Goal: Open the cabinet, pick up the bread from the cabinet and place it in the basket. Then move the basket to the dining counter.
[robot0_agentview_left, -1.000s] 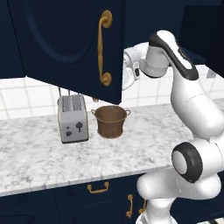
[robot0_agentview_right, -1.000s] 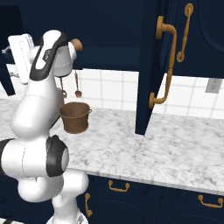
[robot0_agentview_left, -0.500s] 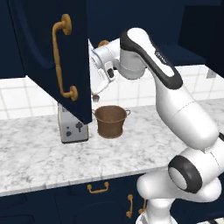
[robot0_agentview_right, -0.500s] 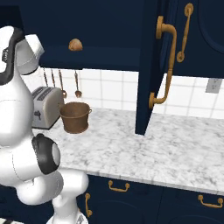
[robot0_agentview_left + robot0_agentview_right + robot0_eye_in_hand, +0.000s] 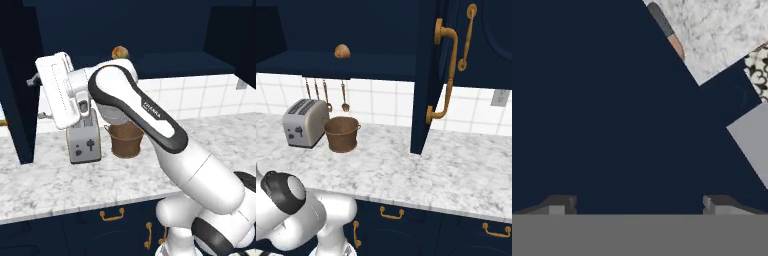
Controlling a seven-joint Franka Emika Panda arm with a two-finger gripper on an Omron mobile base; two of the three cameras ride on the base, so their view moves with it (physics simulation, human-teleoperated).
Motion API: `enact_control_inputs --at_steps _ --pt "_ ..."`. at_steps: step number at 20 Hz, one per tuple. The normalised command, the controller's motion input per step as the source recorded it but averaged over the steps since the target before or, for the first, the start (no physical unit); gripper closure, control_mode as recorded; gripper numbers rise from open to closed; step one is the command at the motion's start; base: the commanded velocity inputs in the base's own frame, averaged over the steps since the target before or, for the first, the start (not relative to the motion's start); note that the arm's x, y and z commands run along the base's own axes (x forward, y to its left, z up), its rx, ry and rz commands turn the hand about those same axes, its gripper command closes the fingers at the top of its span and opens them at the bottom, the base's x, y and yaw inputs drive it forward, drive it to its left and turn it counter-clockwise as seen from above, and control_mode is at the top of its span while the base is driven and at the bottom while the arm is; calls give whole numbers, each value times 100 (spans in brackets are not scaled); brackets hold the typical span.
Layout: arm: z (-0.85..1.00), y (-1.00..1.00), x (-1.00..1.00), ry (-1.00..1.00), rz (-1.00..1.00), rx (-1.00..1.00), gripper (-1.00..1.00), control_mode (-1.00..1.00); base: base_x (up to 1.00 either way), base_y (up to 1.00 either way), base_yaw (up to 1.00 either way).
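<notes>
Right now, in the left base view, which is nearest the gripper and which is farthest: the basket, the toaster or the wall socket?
1. The toaster, on the counter just below the gripper.
2. The basket, on the counter beside the toaster, further right.
3. The wall socket, on the tiled wall at the far right.

A long white and grey marble worktop (image 5: 456,170) runs along a wall of shiny white square tiles (image 5: 386,102). Under it are dark blue cupboard doors with short gold handles (image 5: 392,214). A silver toaster (image 5: 305,122) stands on the worktop. Small spoons (image 5: 345,97) hang on the tiles.
</notes>
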Motion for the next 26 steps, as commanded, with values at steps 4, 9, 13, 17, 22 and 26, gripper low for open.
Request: enact_control_inputs --at_steps 4,9,13,17,22,26 --pt "-3 97 0 0 -27 -8 -100 -100 0 0 0" --pt "0 2 -12 0 -13 -6 -100 -100 0 0 0" --pt "-20 -85 -13 0 -1 0 -100 -100 0 0 0" --pt "-52 -100 6 0 0 0 -100 -100 0 0 0" --pt "-70 -100 38 -10 5 -11 -100 -100 0 0 0" --pt "-59 -89 36 -12 11 -51 -100 -100 0 0 0"
